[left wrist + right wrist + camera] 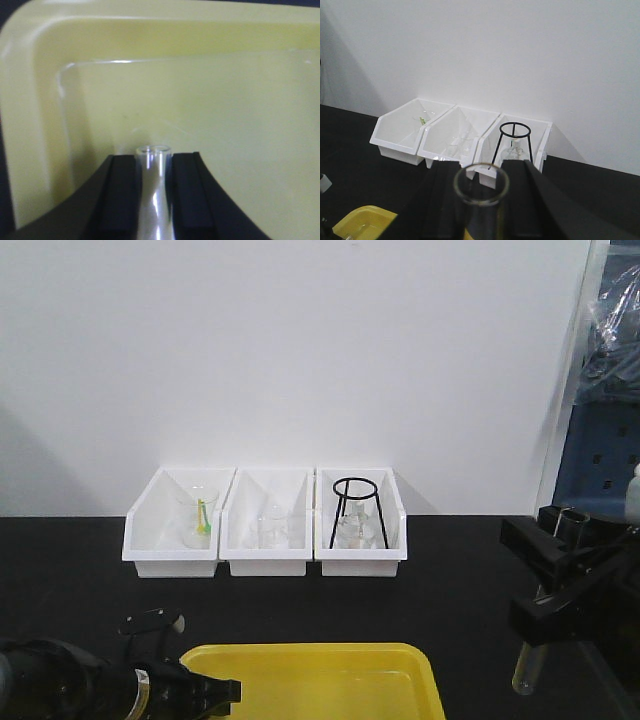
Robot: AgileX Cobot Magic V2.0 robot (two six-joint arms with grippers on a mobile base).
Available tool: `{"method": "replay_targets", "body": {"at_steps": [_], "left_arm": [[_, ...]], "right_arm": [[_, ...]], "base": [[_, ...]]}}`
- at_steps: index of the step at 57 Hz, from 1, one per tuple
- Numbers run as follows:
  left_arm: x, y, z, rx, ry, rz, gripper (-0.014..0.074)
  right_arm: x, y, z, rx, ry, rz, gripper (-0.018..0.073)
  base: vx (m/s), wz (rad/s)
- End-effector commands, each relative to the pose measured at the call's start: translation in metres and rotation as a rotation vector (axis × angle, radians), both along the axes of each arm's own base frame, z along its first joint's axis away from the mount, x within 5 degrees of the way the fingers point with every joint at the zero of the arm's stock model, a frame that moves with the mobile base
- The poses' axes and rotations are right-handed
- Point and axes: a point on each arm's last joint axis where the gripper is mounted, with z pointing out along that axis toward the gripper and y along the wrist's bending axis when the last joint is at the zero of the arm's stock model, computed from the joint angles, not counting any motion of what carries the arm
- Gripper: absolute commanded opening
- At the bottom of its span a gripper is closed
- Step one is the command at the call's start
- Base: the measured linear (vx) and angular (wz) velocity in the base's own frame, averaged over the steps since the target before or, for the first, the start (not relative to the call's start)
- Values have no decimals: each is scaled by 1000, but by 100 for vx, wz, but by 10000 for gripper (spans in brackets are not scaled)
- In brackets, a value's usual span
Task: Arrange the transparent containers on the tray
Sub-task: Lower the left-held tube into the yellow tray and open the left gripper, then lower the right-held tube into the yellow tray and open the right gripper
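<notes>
The tray point(300, 650) runs off the front view's bottom edge; glassware point(270, 530) in the middle bin point(268, 566) is indistinct.

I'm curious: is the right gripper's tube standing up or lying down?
Upright. The test tube hangs vertically below the right gripper, round bottom down.

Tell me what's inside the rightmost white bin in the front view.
The rightmost white bin holds a black wire tripod stand, with clear glassware beneath its ring. The bin's front wall hides the floor and the glassware's base, so its exact type is unclear.
</notes>
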Motion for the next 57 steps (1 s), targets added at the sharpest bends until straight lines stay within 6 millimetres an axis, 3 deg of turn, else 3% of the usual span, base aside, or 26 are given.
{"method": "replay_targets", "body": {"at_steps": [1, 15, 24, 45, 57], "left_arm": [[5, 1, 23, 47, -90, -44, 393], [4, 1, 24, 42, -90, -45, 441], [3, 1, 36, 25, -117, -45, 441], [-17, 7, 123, -3, -353, -28, 441], [-30, 11, 154, 11, -459, -54, 441]], "right_arm": [[-5, 2, 21, 38, -104, 37, -11], [-4, 2, 20, 37, -98, 33, -11], [4, 3, 11, 88, -16, 11, -11], [67, 35, -56, 310, 246, 72, -11], [93, 50, -102, 378, 367, 100, -11]], "base": [[0, 0], [0, 0], [0, 0], [0, 0], [0, 0]]}}
